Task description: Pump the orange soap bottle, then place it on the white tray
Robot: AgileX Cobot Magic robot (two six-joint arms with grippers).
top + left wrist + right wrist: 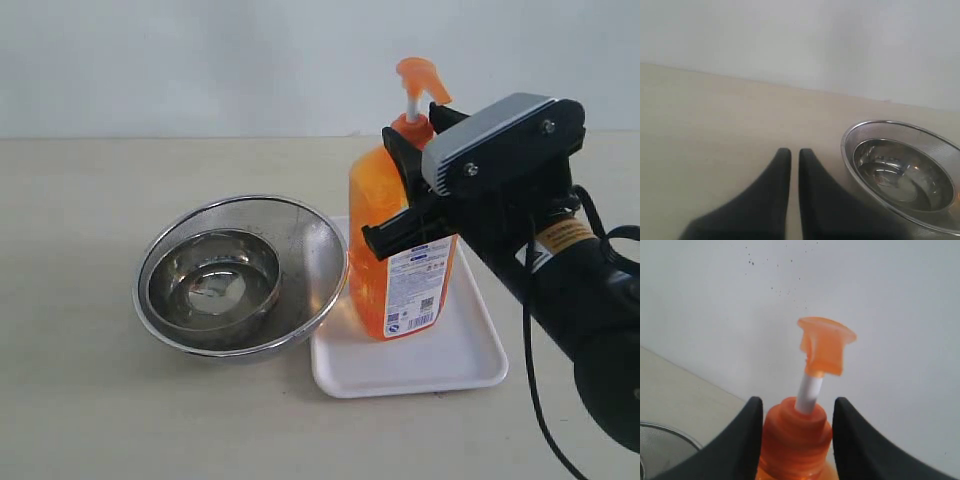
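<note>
The orange soap bottle stands upright on the white tray, near its middle. My right gripper is shut on the bottle, its black fingers clamped on either side just below the neck. In the right wrist view the two fingers flank the orange collar, and the pump head stands raised on its white stem above them. My left gripper is shut with nothing between its fingers, well above the bare table; the exterior view does not show it.
A steel mesh bowl with a smaller steel bowl inside it sits left of the tray, its rim touching the tray's edge. The same bowls lie ahead and to the right of my left gripper. A pale wall bounds the table's far side.
</note>
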